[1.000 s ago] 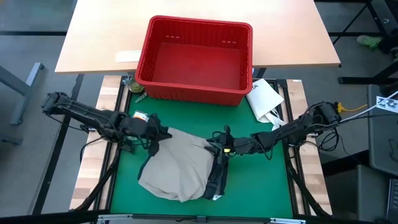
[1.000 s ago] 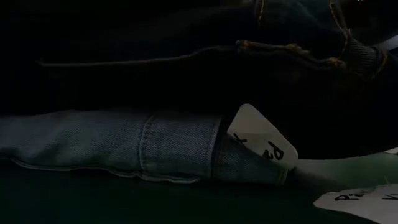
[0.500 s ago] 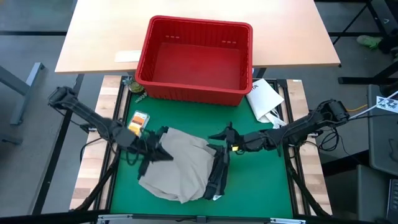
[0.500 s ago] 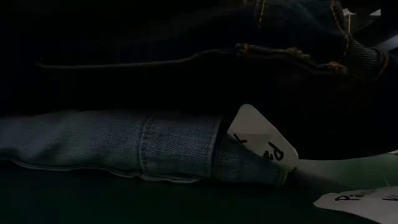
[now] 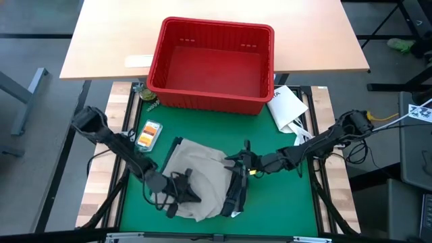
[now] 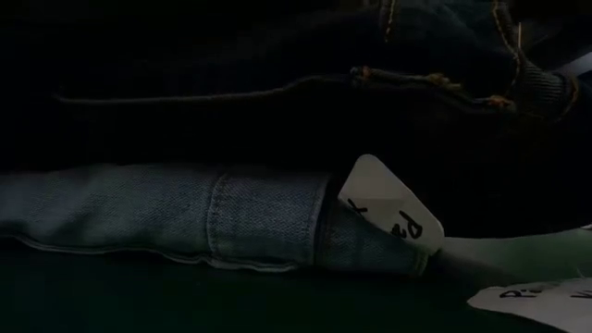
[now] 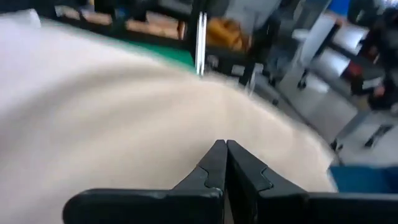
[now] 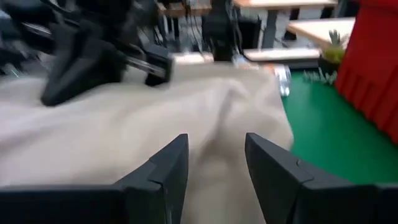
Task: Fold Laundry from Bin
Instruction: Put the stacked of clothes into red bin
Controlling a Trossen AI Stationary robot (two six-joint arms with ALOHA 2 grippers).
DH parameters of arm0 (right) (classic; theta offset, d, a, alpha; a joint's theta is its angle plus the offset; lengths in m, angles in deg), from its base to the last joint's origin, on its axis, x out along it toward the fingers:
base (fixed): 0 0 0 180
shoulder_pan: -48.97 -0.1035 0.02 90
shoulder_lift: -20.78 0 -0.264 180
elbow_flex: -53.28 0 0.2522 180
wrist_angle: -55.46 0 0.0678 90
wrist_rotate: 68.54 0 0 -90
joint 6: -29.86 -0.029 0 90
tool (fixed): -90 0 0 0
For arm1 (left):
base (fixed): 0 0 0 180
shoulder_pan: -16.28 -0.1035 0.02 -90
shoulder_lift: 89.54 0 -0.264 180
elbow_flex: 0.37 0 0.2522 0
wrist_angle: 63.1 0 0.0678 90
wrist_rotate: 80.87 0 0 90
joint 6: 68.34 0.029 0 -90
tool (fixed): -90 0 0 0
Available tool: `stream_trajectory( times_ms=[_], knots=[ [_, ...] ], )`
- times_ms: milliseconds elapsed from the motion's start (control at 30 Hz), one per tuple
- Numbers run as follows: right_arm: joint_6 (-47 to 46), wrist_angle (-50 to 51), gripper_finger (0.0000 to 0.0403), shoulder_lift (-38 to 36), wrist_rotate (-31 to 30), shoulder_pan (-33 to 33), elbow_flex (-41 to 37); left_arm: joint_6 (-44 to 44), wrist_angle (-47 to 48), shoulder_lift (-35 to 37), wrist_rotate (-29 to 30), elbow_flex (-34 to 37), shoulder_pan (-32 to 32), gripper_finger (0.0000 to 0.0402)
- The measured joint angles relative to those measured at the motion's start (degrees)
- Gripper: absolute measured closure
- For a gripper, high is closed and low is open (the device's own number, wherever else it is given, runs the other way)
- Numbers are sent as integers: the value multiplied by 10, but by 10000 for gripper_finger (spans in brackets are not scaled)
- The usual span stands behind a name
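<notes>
The red bin stood at the back of the green mat, with nothing visible inside it. The tan trousers lay folded on top of a stack of folded clothes on the mat in front of the bin, and dark jeans lay folded just beneath them. The left gripper, fingers pressed together and holding nothing, was over the trousers' near left edge. The right gripper, jaws parted and empty, hung over the trousers' right side. Bare mat lay open to the right.
</notes>
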Motion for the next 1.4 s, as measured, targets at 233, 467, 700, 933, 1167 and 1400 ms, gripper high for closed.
stream_trajectory(
  times_ms=[233,467,700,933,1167,1400],
  knots=[
    [-13,14,242,66,-33,0,1,0,-4,-70,6,-1,22,400],
    [-33,32,242,82,-59,17,2,0,-4,-72,-5,-1,24,400],
    [-23,19,242,65,-28,27,0,2,-2,-68,-10,0,24,400],
    [0,95,242,-24,31,27,-1,33,5,-40,-16,1,25,400],
    [-12,249,242,-139,96,15,-1,47,4,-12,0,1,16,400],
    [-99,415,242,-217,56,-64,-1,47,-2,-9,2,1,3,400]
  ],
)
